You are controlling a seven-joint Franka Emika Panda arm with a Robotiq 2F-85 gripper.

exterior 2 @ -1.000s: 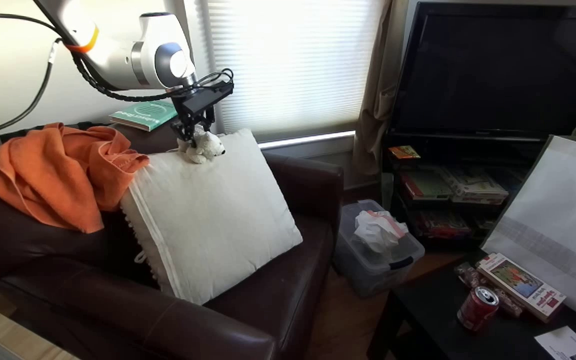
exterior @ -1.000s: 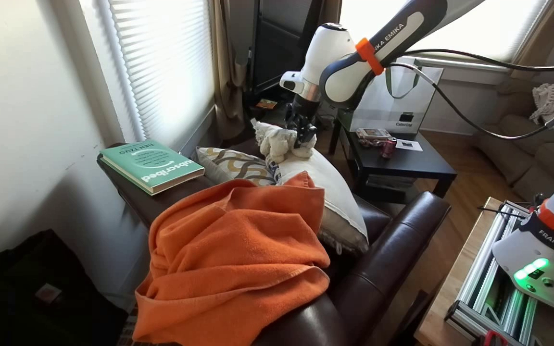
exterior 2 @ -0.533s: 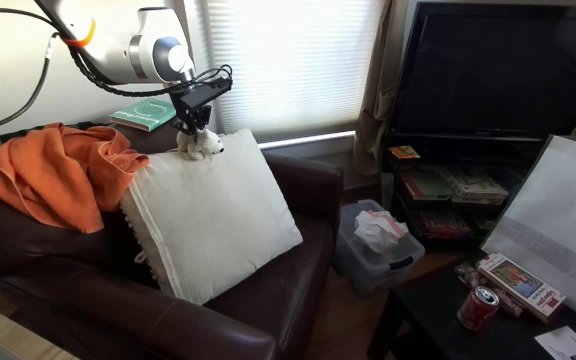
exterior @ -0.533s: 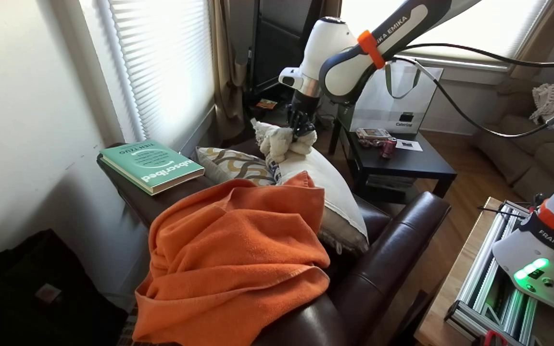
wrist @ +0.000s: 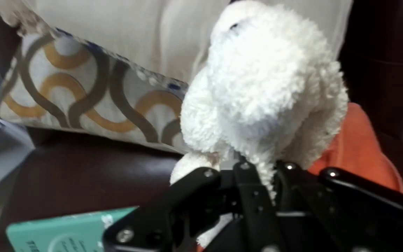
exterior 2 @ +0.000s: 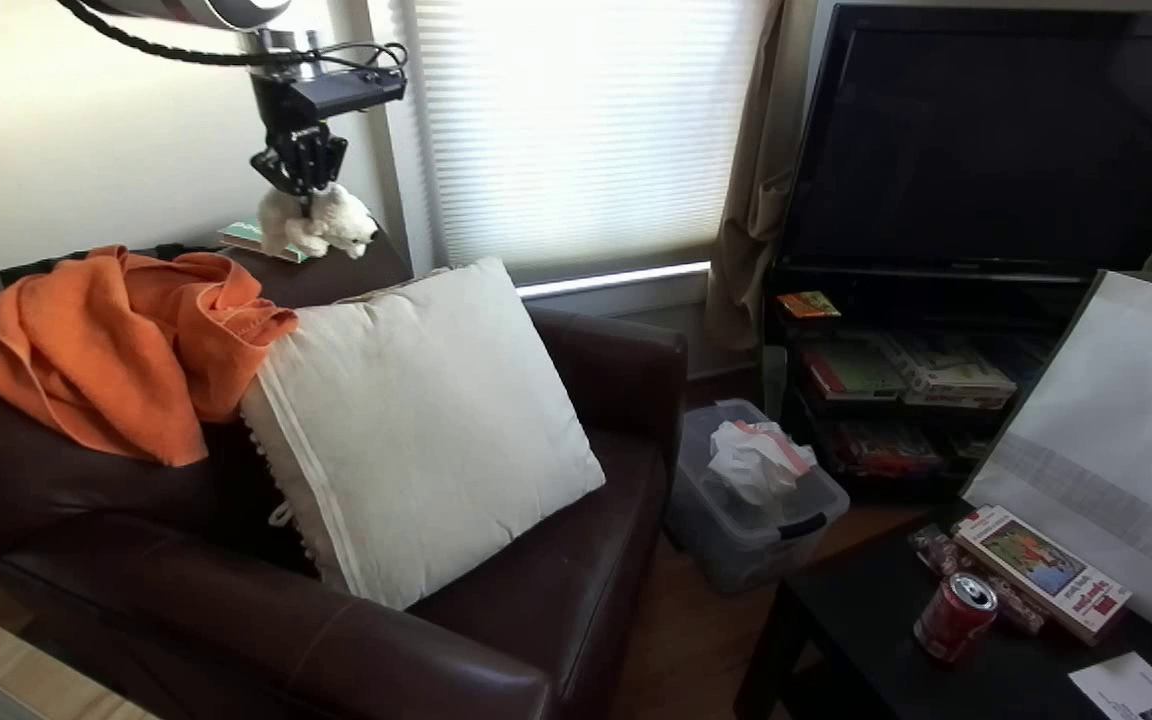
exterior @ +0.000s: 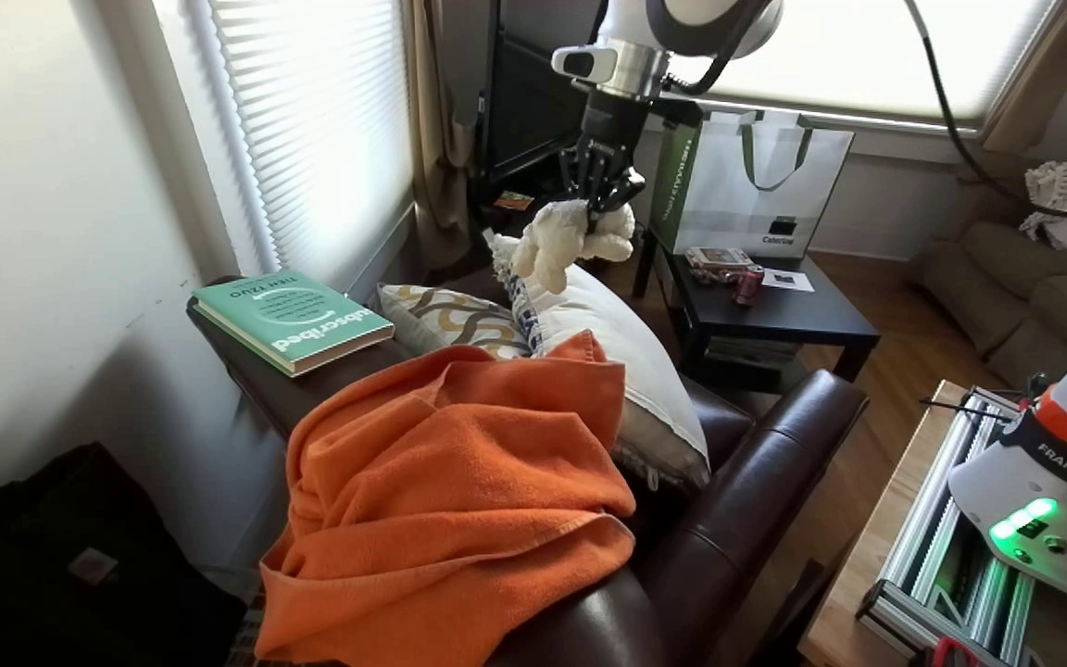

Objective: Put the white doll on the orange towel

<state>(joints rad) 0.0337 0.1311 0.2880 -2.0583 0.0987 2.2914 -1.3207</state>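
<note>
The end effector point(exterior 2: 306, 202) is clamped on the white doll point(exterior 2: 327, 218), long axis pretty much level in an exterior view, facing right and kinda nose-down.

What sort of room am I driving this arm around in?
Probably a home living room: there's a brown armchair with a big pale cushion on it, a large television, and a low black table holding a drink can.

white doll point(wrist: 264, 80), orange towel point(exterior: 459, 463), pillow point(wrist: 82, 91) with ochre-grey curves, seemingly dark brown armchair point(exterior 2: 336, 640).
</note>
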